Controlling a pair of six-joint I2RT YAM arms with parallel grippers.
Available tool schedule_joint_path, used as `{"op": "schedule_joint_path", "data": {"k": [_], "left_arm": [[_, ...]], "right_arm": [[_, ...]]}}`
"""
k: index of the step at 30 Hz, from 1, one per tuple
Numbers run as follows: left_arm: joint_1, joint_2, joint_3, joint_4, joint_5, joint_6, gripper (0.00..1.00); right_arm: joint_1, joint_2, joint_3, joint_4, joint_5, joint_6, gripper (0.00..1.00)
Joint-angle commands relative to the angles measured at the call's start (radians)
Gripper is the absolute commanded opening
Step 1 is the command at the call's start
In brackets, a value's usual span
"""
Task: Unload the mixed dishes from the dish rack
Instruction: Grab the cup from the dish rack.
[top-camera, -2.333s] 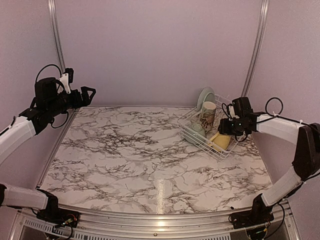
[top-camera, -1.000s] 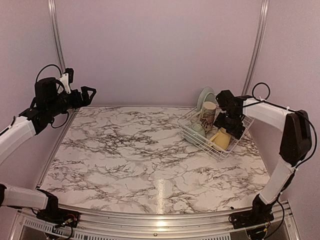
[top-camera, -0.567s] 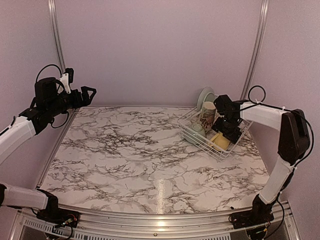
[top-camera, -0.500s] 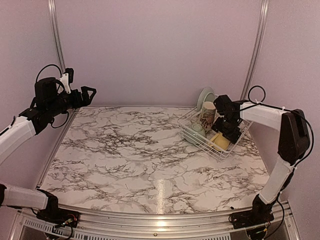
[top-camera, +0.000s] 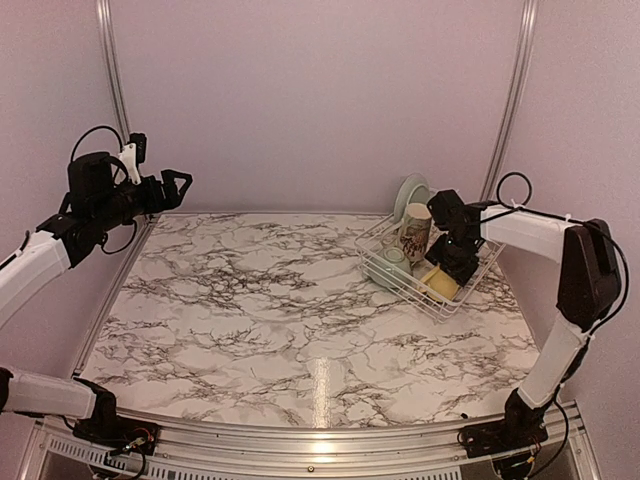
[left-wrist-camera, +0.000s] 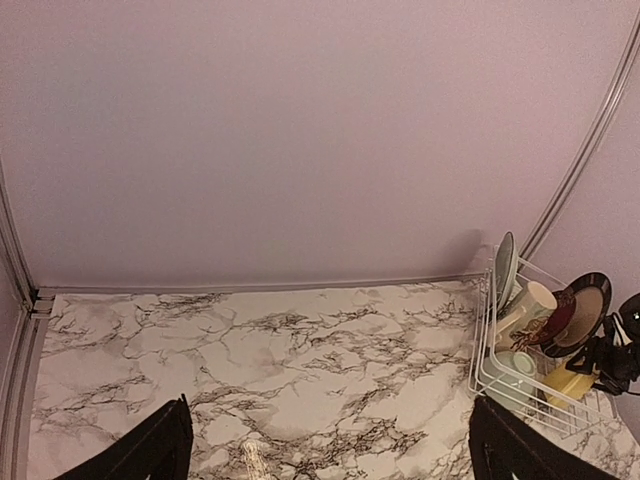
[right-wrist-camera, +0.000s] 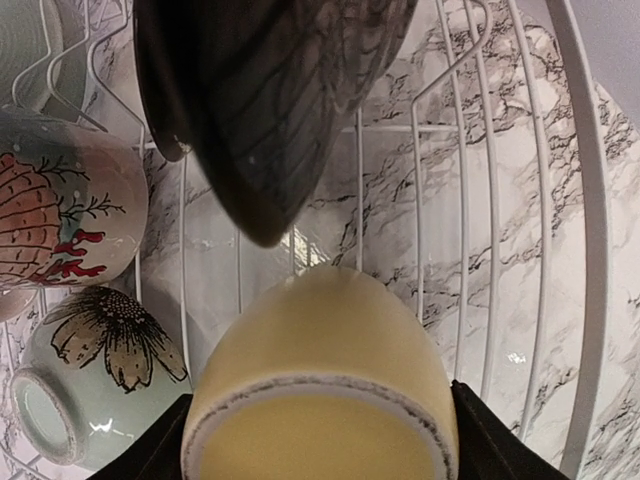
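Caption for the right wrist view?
Right gripper straddles the yellow mug in the dish rack, bowl and printed mug beside it.

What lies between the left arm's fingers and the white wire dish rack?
Nothing: only bare white-and-grey marble tabletop, seen in the left wrist view.

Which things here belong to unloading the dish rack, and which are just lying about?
Job: white wire-grid dish rack; small yellow mug; tall cream printed mug; small pale-green bowl; pale-green plate; black-rimmed red plate; right gripper, straddling the yellow mug.
Not the job: grey-veined marble tabletop; left gripper, open, away from the rack.
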Motion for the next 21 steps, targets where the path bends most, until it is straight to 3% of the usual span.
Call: {"op": "schedule_joint_path", "data": {"k": [1,9,14,21], "left_arm": [[-0.003,0.011,0.024,-0.019,0.010,-0.001,0.99],[-0.003,0.012,0.024,-0.019,0.011,-0.002,0.99],[-0.003,0.012,0.023,-0.019,0.014,-0.003,0.99],[-0.003,-0.006,0.016,-0.009,0.035,-0.015,0.99]], "right_arm": [[0.007,-0.060,-0.011,0.004,0.017,0.044,0.48],[0.010,-0.239,-0.077,0.081,0.014,0.034,0.27],[0.011,-0.373,-0.165,0.267,-0.081,-0.062,0.02],[0.022,-0.548,-0.309,0.718,-0.211,-0.377,0.00]]}}
